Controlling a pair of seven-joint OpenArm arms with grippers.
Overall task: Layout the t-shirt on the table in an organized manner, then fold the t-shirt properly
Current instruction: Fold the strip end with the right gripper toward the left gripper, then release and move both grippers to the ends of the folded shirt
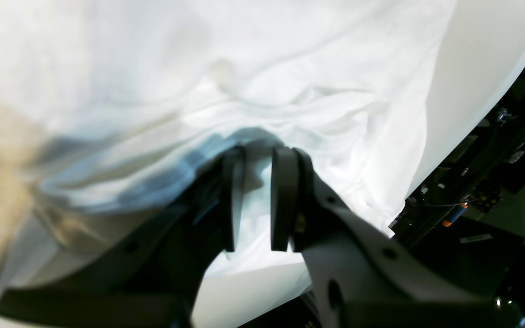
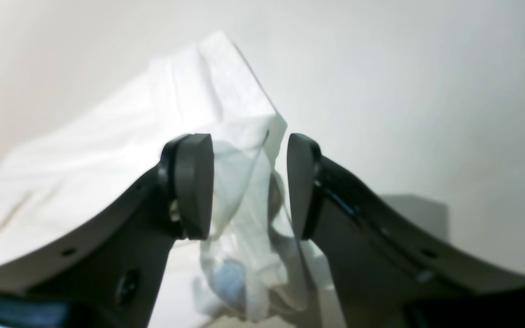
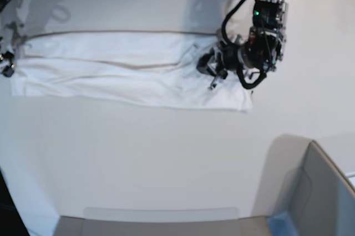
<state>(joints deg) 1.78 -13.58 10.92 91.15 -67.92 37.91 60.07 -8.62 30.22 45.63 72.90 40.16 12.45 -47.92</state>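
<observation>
Now fold step: white cloth t-shirt [image 3: 127, 75] long across upper frame on plain white table [image 3: 166, 152]. Left gripper [image 1: 257, 200] pinches shirt edge. Right gripper [image 2: 249, 187] apart around corner, must squeeze next.

grey box [image 3: 321, 191] at corner, dark surroundings

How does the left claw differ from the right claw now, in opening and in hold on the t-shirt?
Opening: the left claw has its pads close together; the right claw stands wide.
Hold: the left claw pinches a fold of the t-shirt; in the right claw the cloth lies loose between the pads.
Both have dark pads astride the cloth.
</observation>
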